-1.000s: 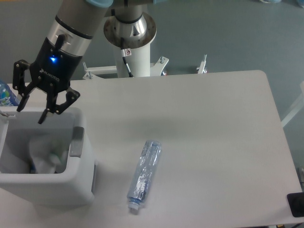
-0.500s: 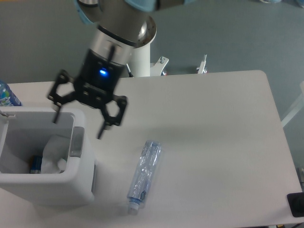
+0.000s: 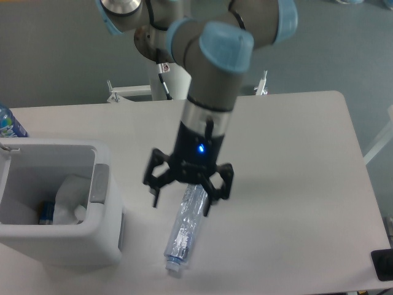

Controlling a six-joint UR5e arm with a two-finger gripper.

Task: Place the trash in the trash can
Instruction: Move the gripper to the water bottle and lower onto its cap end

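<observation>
**Crushed bottle on table, gripper open above it**

Crushed clear bottle (image 3: pixel 185 230) lies flat on the white table (image 3: pixel 295 184), near the front edge, bluish cap end toward the camera, other end up under the gripper. It sits well to the right of the trash can (image 3: pixel 92 246), not touching it.

Gripper (image 3: pixel 182 200) hangs over the upper end of the bottle, jaws spread wide, one finger on each side of the bottle in this view. Nothing held. Can't tell from this angle whether the fingertips are at table height or above it. Blue LED lit on the gripper body.

Trash can stands at the left front of the table, grey handle piece (image 3: pixel 99 183) on its right wall. White crumpled wrapper (image 3: pixel 70 198) lies inside on the bottom, with a small dark-blue item (image 3: pixel 45 211) beside it.

Blue-labelled bottle (image 3: pixel 7 124) is partly visible at the far left edge, behind the can.
</observation>
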